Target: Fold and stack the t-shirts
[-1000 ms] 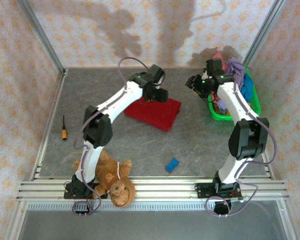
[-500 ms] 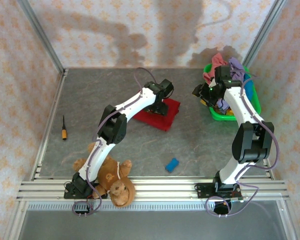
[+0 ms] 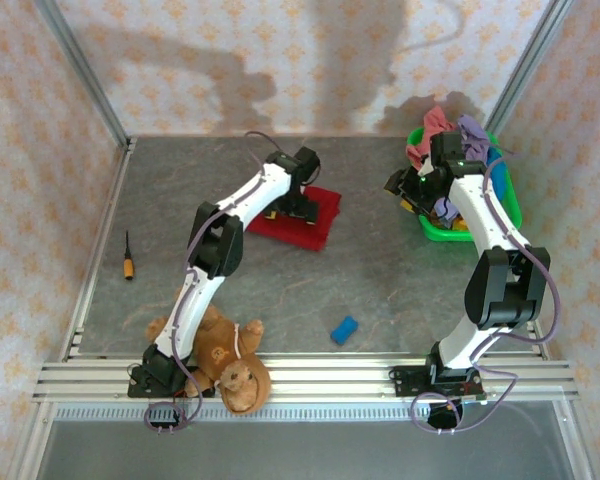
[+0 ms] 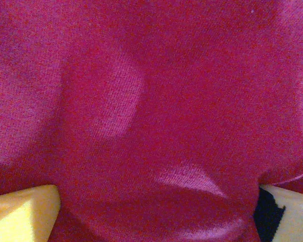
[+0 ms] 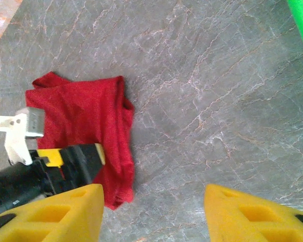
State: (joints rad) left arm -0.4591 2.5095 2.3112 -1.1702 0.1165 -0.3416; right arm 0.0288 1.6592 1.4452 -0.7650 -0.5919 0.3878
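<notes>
While left gripper (image 3: 296, 203) sits low: jaws spread wide, empty; folded dark red t-shirt (image 3: 318, 226) directly beneath its fingertips.
Right gripper (image 5: 154, 212): open, empty; green basket (image 3: 435, 234) just beside it.
Advice: keep pressing down and slide the folded shirt left.

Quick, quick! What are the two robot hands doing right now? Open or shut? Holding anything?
Left gripper: open wide, right down on the dark red t-shirt.
Right gripper: open, holding nothing, above the table.
</notes>
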